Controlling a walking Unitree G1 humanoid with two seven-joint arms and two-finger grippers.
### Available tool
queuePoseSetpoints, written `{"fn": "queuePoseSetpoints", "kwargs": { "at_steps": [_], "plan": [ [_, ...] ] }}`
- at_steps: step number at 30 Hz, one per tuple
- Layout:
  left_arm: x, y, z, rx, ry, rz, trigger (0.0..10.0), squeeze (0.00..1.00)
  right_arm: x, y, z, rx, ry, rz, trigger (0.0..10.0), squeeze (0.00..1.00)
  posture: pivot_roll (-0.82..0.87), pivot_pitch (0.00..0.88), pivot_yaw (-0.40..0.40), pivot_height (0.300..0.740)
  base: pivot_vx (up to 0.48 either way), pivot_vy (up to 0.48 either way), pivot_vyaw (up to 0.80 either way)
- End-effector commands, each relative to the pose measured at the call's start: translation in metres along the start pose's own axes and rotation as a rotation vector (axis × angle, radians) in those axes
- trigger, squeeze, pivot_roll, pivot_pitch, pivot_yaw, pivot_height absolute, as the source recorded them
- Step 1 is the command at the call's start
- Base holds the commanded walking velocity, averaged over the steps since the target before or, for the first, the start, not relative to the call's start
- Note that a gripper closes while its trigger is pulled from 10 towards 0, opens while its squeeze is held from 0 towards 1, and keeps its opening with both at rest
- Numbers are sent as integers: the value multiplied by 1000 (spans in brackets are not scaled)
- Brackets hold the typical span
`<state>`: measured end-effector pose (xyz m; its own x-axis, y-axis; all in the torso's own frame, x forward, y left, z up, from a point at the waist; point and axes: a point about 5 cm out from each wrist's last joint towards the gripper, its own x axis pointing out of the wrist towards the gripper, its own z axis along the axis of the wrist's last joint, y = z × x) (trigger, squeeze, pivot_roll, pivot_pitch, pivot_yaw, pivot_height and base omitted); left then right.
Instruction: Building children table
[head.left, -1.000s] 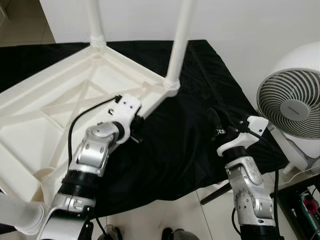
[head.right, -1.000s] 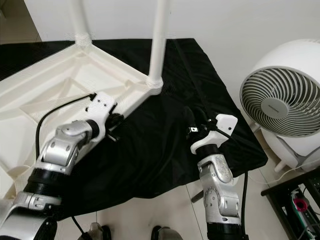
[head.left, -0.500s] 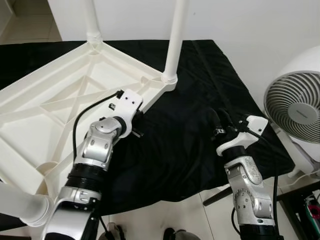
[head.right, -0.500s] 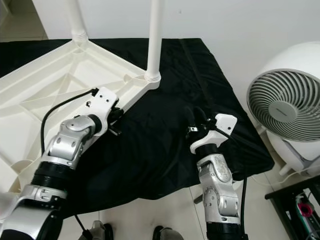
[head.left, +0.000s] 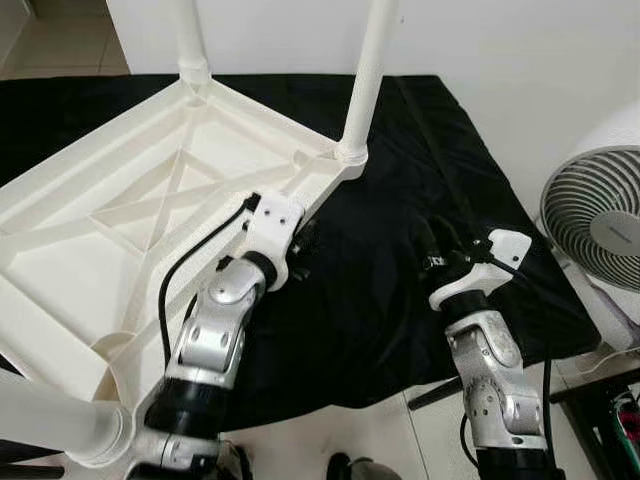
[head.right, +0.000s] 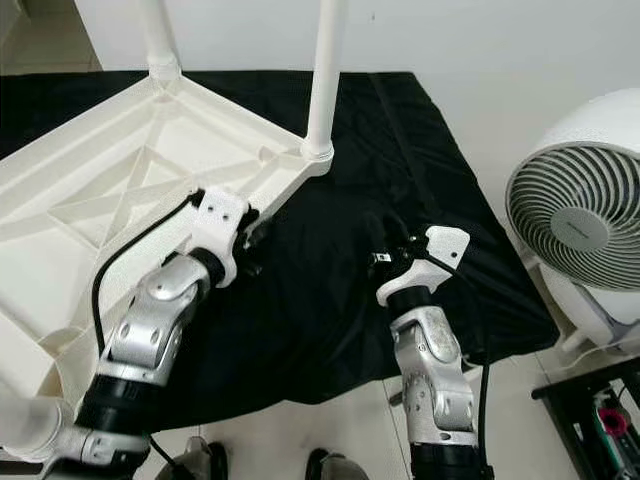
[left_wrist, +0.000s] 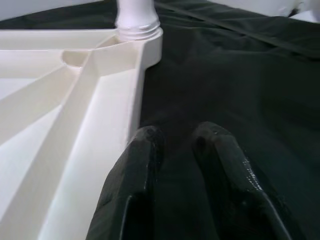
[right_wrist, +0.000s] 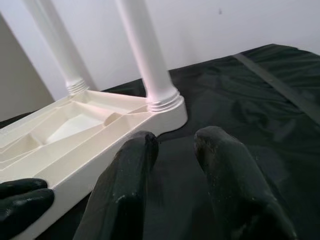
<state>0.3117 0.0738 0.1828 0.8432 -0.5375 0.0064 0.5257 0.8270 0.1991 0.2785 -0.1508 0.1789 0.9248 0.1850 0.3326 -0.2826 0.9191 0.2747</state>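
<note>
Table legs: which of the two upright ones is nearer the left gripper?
The leg at the corner beside the black cloth, just ahead of the left gripper. The other leg stands at the farther corner.

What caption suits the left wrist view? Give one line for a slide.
Left gripper, fingers slightly parted and empty, hovers over the black cloth beside the rim of the upturned white table, near a fitted leg.

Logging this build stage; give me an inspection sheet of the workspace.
Surface: black cloth spread under the work, tiled floor at its near edge.
Job's things: white table top upside down, legs upright in the far corners, another leg at the near-left corner.
Clutter: nothing seen on the cloth.
Grippers: left gripper beside the table's rim, slightly open, empty; right gripper over the cloth, slightly open, empty.
Cables: black cable along the left arm.
Surroundings: white fan to the right, white wall behind.
</note>
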Motion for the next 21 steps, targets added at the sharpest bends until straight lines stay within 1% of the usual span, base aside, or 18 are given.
{"fn": "queuePoseSetpoints", "kwargs": {
  "at_steps": [1,3,5,6,8,10,11,12,14,15,16,18,20,21],
  "plan": [
    [-3,-6,2,3,-15,-46,10000,0,-1,-2,-3,-3,14,-1,10000,0,87,146,-77,740,0,0,0],
    [-9,-5,2,13,-1,-49,10000,0,0,0,-4,-1,17,8,10000,0,92,144,-79,740,0,0,0],
    [-9,-5,2,13,-1,-49,10000,0,0,0,-4,-1,17,8,10000,0,92,144,-79,740,0,0,0],
    [-13,-4,2,25,7,-54,10000,0,0,0,-4,0,18,10,10000,0,94,143,-79,740,0,0,0],
    [-20,-1,-1,48,38,-54,10000,0,1,1,-5,3,19,13,10000,0,101,140,-79,740,0,0,0],
    [-23,0,-2,58,54,-51,10000,0,1,1,-5,4,20,15,10000,0,101,140,-79,740,0,0,0],
    [-29,4,-5,82,91,-48,10000,0,1,2,-6,6,21,18,10000,0,102,140,-79,740,0,0,0],
    [-29,4,-5,82,91,-48,10000,0,1,2,-6,6,21,18,10000,0,102,140,-79,740,0,0,0],
    [-34,9,-8,103,128,-30,10000,0,1,2,-6,6,22,21,10000,0,104,140,-79,740,0,0,0],
    [-34,9,-8,103,128,-30,10000,0,1,2,-6,6,22,21,10000,0,104,140,-79,740,0,0,0],
    [-38,13,-9,129,156,-13,10000,0,1,3,-6,5,22,23,10000,0,108,142,-77,740,0,0,0],
    [-39,15,-9,140,167,-6,10000,0,1,3,-6,5,21,25,10000,0,108,142,-77,740,0,0,0],
    [-42,20,-8,143,192,29,10000,0,1,3,-7,6,22,24,10000,0,109,143,-77,740,0,0,0],
    [-44,23,-7,160,206,57,10000,0,1,4,-7,7,22,25,10000,0,111,144,-76,740,0,0,0]
  ]
}}
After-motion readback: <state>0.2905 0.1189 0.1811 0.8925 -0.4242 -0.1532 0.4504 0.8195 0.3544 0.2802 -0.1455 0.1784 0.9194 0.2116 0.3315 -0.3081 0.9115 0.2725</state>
